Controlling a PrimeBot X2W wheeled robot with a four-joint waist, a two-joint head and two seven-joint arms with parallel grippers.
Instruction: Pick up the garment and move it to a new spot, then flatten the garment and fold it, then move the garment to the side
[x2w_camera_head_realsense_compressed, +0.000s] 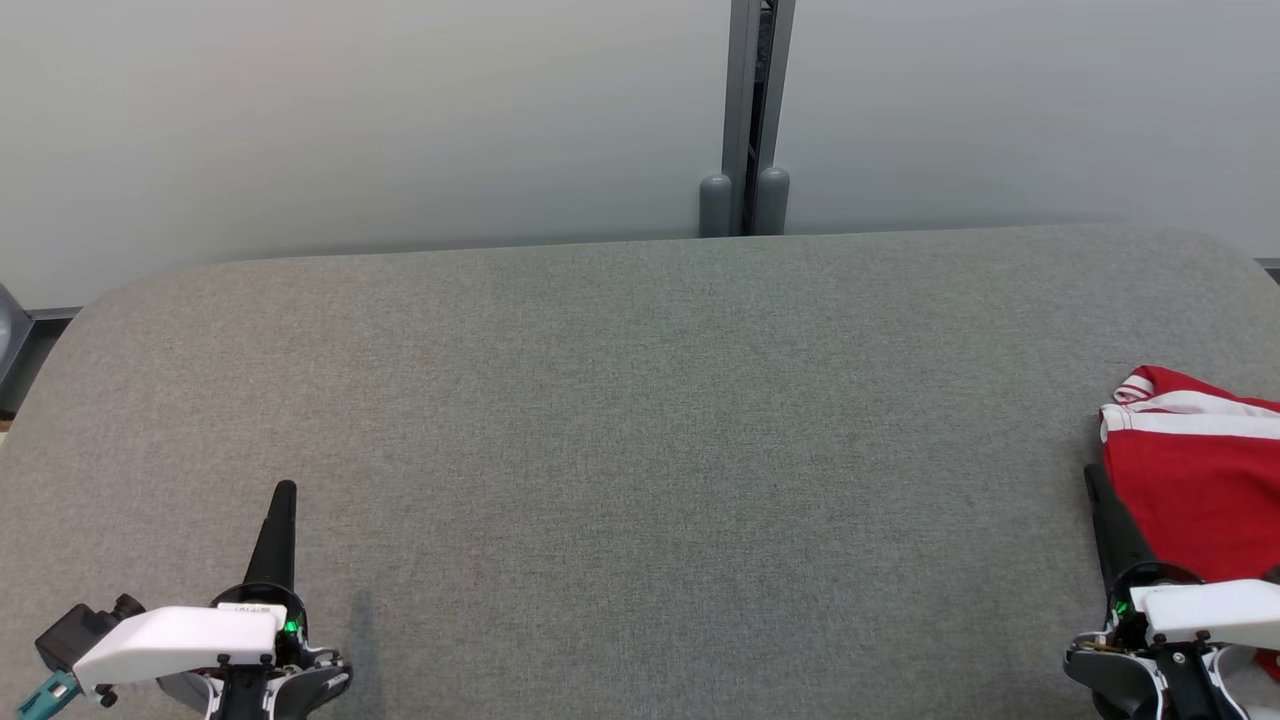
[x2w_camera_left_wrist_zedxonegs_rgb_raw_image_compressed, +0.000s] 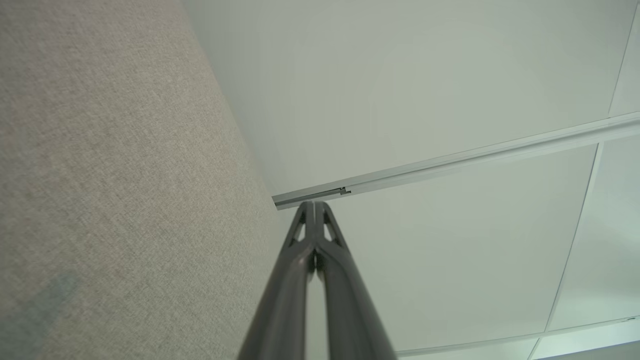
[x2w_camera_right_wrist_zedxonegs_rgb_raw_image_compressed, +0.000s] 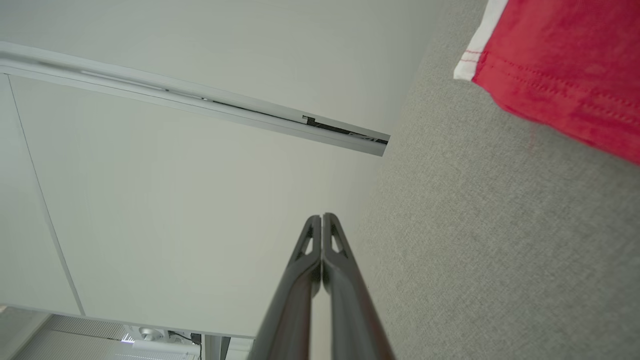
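- The garment (x2w_camera_head_realsense_compressed: 1195, 480) is a red piece with white stripes and a white hem. It lies bunched on the grey cloth-covered table (x2w_camera_head_realsense_compressed: 640, 400) at the far right of the head view, and part of it runs out of the picture.
- The right gripper (x2w_camera_head_realsense_compressed: 1095, 480) sits just beside the garment's left edge with its 2 fingers pressed together and nothing between them. In the right wrist view the red cloth lies off to the side of the closed tips, apart from them.
- The left gripper (x2w_camera_head_realsense_compressed: 284, 492) is well apart from the garment, low on the left side of the table. Its 2 fingers are also pressed together on nothing.
- By my judgement the task is at its start, since the garment has not yet been picked up.
- Handling, as a guess: the cloth looks thin, light and soft. It should sag and drape when lifted, and it may drag a little on the rough table cover. It is not fragile.
- Where to hold: the stitched white-edged hem nearest the right gripper looks like the firmest place to pinch. A raised fold would also work, as a flat patch is hard to get the fingers under.
- The fingers would need to spread before they can take the cloth.
- For flattening, 2 separate holds along 1 edge would probably work best.
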